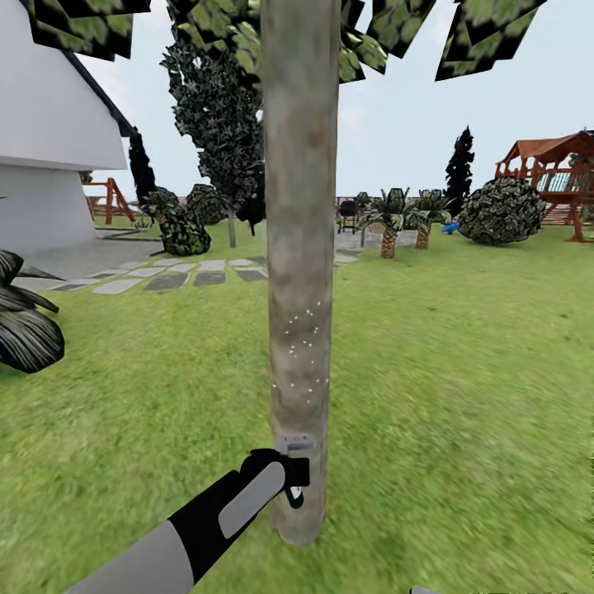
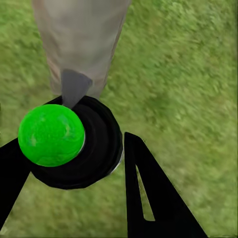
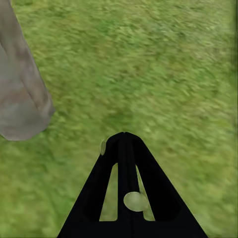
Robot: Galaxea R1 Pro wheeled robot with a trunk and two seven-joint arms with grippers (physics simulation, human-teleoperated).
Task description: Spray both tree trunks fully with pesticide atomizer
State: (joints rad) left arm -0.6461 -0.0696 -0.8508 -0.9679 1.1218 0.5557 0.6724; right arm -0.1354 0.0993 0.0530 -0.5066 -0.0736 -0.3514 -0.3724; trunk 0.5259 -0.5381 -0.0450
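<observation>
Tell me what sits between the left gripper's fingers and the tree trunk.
The atomizer, its green cap toward the camera, sits between the left gripper's fingers; its grey nozzle points at the tree trunk in the left wrist view.

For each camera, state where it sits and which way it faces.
Head view: on the head, facing forward-down at the mottled grey-brown tree trunk; left gripper shows.
Left wrist view: along the left gripper holding the green-capped black atomizer, trunk beyond.
Right wrist view: down over the shut right gripper onto green grass lawn.
All share the trunk.
</observation>
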